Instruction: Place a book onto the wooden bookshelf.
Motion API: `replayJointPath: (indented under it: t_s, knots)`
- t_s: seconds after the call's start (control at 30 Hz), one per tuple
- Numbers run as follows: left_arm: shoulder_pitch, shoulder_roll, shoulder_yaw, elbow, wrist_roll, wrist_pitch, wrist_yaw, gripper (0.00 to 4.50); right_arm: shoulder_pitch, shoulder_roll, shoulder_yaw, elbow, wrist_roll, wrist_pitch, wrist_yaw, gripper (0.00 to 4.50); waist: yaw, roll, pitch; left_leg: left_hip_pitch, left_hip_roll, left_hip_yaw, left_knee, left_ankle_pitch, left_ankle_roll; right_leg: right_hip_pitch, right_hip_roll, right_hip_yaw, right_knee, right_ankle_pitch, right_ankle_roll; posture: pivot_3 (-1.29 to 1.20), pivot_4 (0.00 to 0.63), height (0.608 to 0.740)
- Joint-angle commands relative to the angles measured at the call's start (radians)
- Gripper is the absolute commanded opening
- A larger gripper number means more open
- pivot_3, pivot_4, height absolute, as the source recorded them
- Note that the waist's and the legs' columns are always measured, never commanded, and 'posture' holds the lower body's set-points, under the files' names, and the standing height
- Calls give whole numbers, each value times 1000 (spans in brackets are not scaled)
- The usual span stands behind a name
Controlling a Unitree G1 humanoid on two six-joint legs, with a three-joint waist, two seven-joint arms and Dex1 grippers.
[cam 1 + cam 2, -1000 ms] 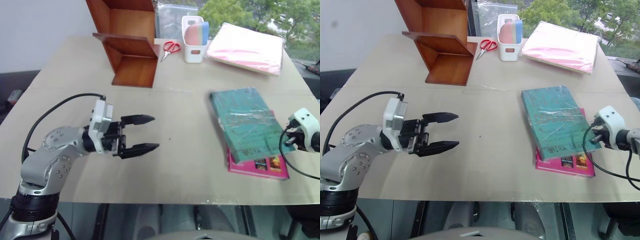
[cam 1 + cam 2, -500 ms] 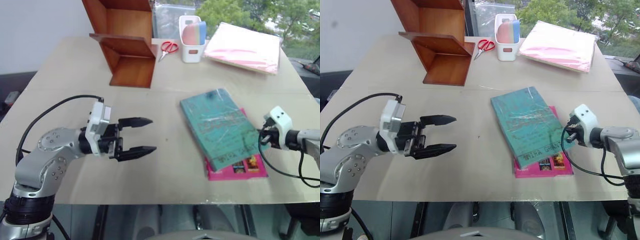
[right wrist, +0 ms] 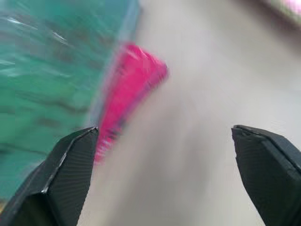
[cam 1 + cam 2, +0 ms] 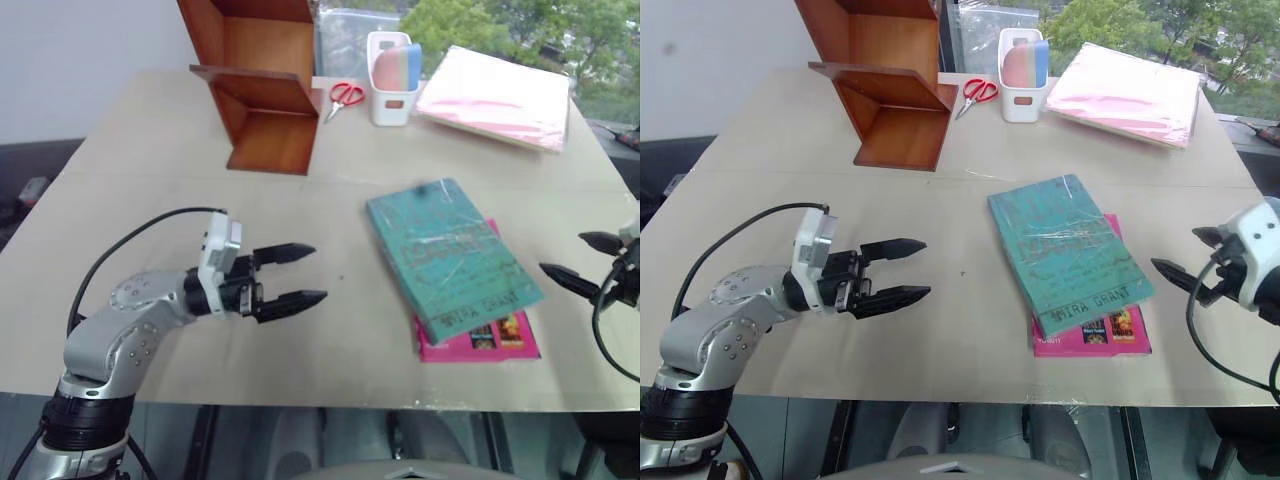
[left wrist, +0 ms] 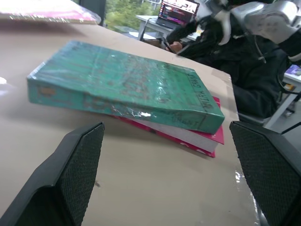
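Note:
The teal-green book (image 4: 448, 252) lies flat on a magenta-pink book (image 4: 482, 340), right of the table's middle. It shows again in the left wrist view (image 5: 122, 84) and the right wrist view (image 3: 37, 70). The wooden bookshelf (image 4: 262, 95) stands at the far left-centre with its compartments open. My right gripper (image 4: 562, 252) hangs open at the right edge, a short gap to the right of the books and touching neither. My left gripper (image 4: 318, 272) is open and held level above the table, pointing toward the books from their left, well apart from them.
Red-handled scissors (image 4: 345, 95) and a white holder (image 4: 390, 65) sit to the right of the shelf. A pale pink folder stack (image 4: 495, 95) lies at the far right. The table's near edge (image 4: 330, 405) runs just under both arms.
The right gripper, shut at the books' right edge, slid both books left, then opened and drew back to the right. The left gripper sank slightly.

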Motion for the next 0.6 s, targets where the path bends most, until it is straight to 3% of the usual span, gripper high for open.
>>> replayJointPath:
  t_s: [0.03, 0.13, 0.27, 0.43, 0.6]
  knots:
    - [-60, -33, -40, 39, 10, 34, 37, 4500, 118, 55, -137, -205, 115, -9, 26, 4415, 6, 0, 0, -1, -1, -1, 0, 0, 0, 0, 0, -1, 0, 0, 0, 0, 150, 740]
    - [-95, -50, -59, 79, 10, 80, 58, 4500, 224, 100, -159, -310, 167, -31, 44, 4415, -2, 0, 0, -1, -1, -1, 1, 0, 0, 1, 0, -1, 0, 0, 0, 0, 150, 740]
    - [-189, -102, -96, 154, -91, 331, 142, 4500, 326, 135, -132, -416, 129, -118, 45, 4415, -4, 0, 0, 1, -1, -2, 3, 0, 0, 2, 0, -2, 2, 0, 1, 0, 150, 740]
    - [-310, -259, -31, 278, -245, 611, 330, 4500, 370, 163, -93, -483, 105, -204, 23, 4415, -3, -1, -1, 0, -1, -3, 6, 0, 0, 3, 0, -2, 1, -2, 4, 0, 150, 740]
    - [-408, -440, 65, 441, -293, 740, 560, 4500, 381, 170, -47, -510, 82, -234, -17, 4415, -1, -1, -1, 0, -1, -6, 7, 0, 0, 5, 0, -5, 2, -2, 4, 0, 150, 740]
